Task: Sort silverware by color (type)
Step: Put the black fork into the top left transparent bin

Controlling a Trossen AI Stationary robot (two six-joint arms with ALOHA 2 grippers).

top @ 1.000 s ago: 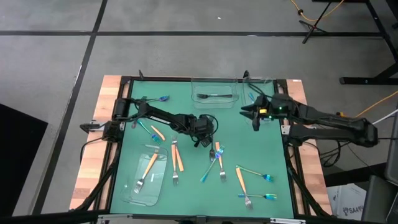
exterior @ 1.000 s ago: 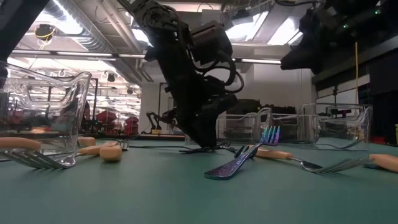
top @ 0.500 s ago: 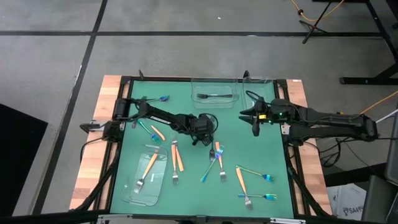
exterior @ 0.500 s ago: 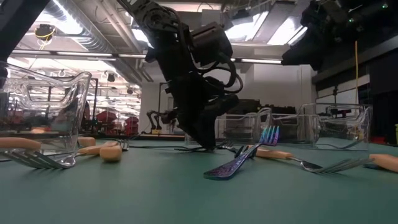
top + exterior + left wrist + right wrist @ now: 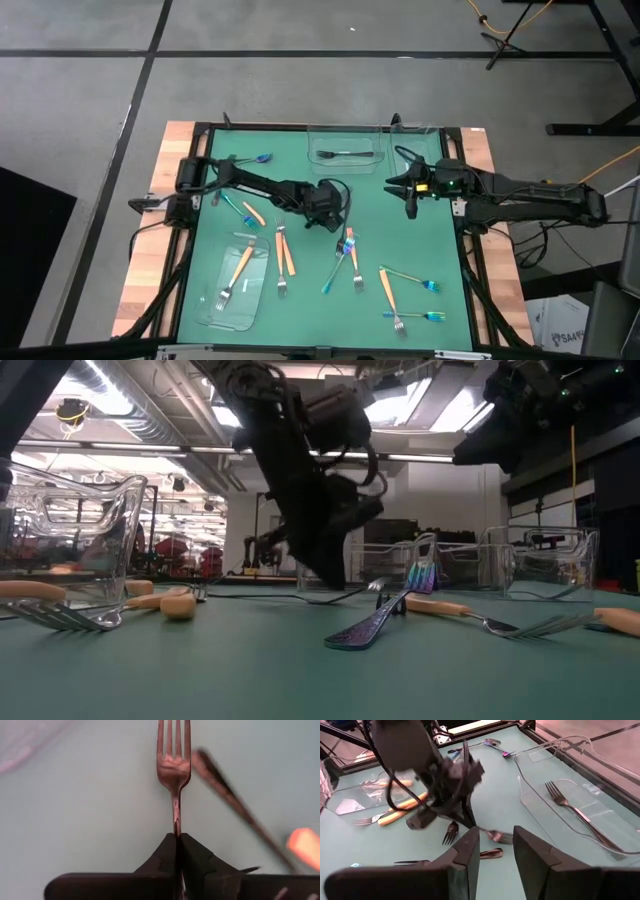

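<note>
Left gripper [image 5: 176, 837] clenched on the handle of a dark fork [image 5: 174, 767], near the middle of the green mat [image 5: 400, 220].

Left wrist view: fork handle pinched between the closed fingers [image 5: 162, 855], tines pointing away from the wrist over the mat; a second dark utensil [image 5: 235, 805] lies slanted just beside it. High view: left gripper [image 5: 330, 216] sits at mat centre, next to a loose cluster of iridescent and orange-handled forks [image 5: 350, 262]. One black fork [image 5: 340, 154] lies in the clear tray [image 5: 375, 135] at the far edge; an orange-handled fork [image 5: 238, 270] lies in the near-left clear tray [image 5: 255, 305]. Right gripper [image 5: 411, 190] hangs above the mat's right side, fingers [image 5: 465, 852] parted, nothing between them.
</note>
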